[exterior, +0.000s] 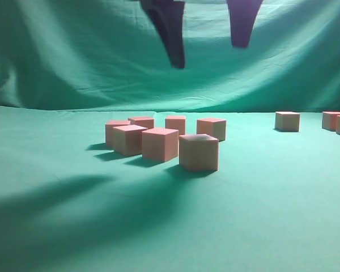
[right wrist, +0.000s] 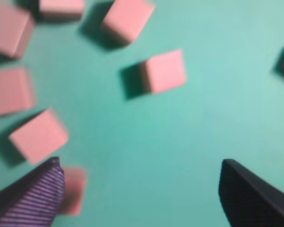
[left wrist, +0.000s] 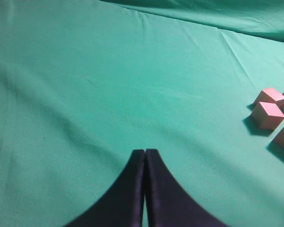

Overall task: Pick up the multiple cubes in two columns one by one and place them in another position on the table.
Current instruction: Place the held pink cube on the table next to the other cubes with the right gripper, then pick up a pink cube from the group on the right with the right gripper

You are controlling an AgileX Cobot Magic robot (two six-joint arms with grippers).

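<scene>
Sorting: cubes [exterior: 158, 141] sit in a loose cluster of seven on the table [exterior: 260, 215], below and left of the right gripper [exterior: 207, 34]; three more lie well apart at far right, likely the pick-up spot, judging by their separation.
Nearest cube: one [right wrist: 163, 71] lies ahead of the right gripper, between its jaw lines but farther out; another [right wrist: 38, 135] sits just beside the left finger [right wrist: 31, 201].
Right gripper: high above the cluster, jaws wide apart, nothing between them; wrist picture is blurred.
Why raised: judged to be leaving the cluster after a release, for another pick at far right, spread wide enough to straddle one cube.
Left gripper [left wrist: 145, 156]: jaws pressed together, empty, low over bare cloth; cubes [left wrist: 270, 113] lie well off to its right, apart from it.
Why parked: judged idle, kept clear of the working arm.
Backdrop cloth [exterior: 73, 56]: hangs behind, wrinkled.
</scene>
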